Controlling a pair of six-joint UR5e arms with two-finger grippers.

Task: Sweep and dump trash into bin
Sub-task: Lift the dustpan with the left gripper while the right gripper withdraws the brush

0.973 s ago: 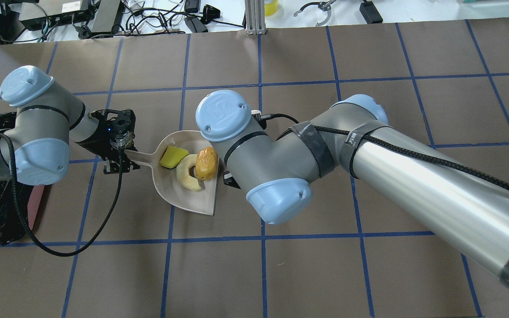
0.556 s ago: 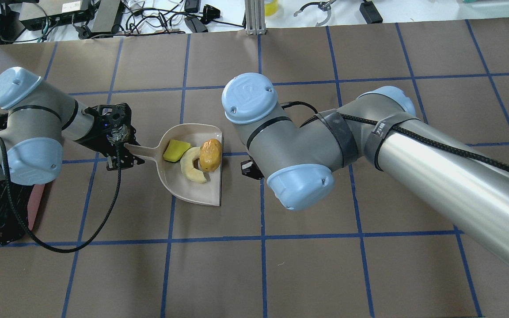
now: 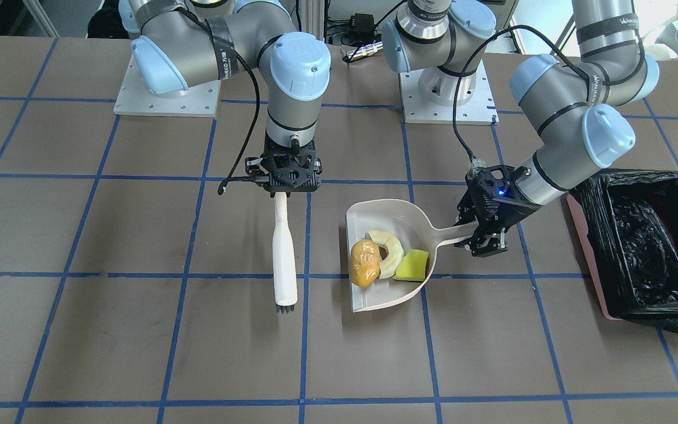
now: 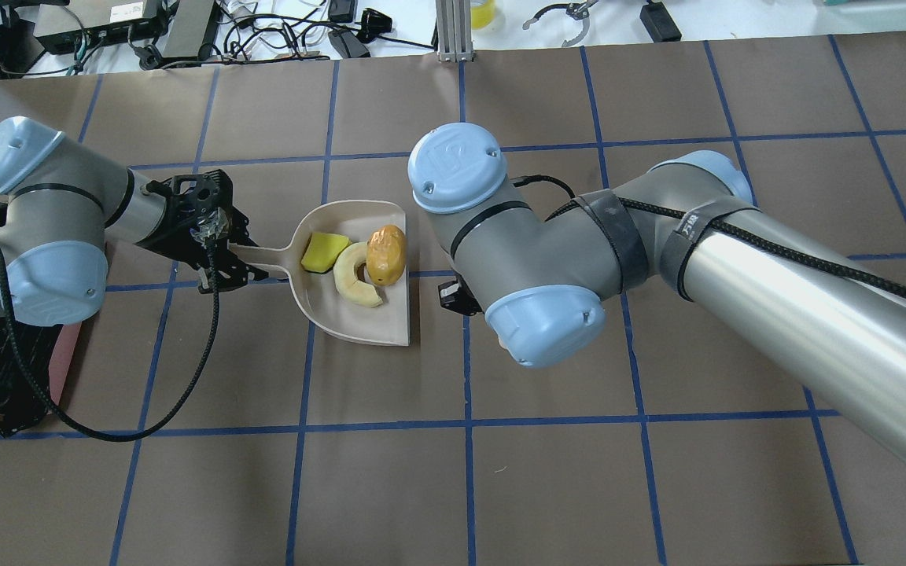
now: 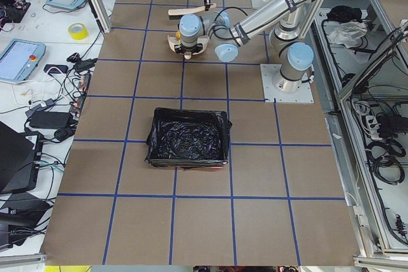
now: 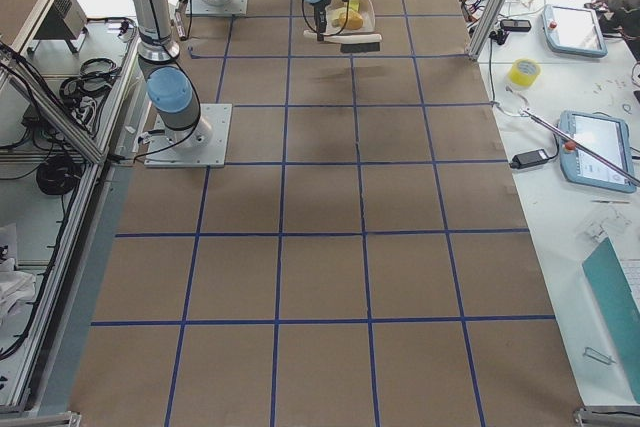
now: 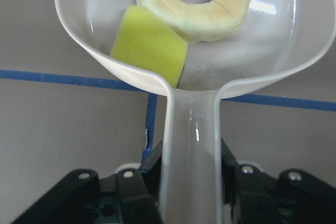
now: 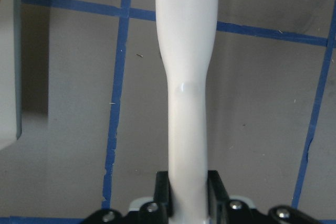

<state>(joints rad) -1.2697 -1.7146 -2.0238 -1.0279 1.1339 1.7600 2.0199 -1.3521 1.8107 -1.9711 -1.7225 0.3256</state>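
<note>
Near the middle of the tabletop (image 3: 139,330), your dustpan (image 4: 359,322) carries all the trash. The orange-brown lump (image 3: 365,262) lies nearest its open lip, with the cream peel piece (image 3: 393,246) curled against it. The yellow wedge (image 3: 413,265) sits deeper in, toward the handle. The left claw (image 3: 481,240) is clamped on the end of that flat handle; the left wrist view shows the handle running between its jaws. You cannot tell whether the pan rests on the tabletop or hangs just above it. On the robot's right side of the pan, apart from it, the right claw (image 3: 283,189) grips the top of the white brush (image 3: 285,253), whose dark bristles are at the other end. The bin (image 3: 591,203), lined with a black bag, stands on the robot's left, beyond the left claw.
</note>
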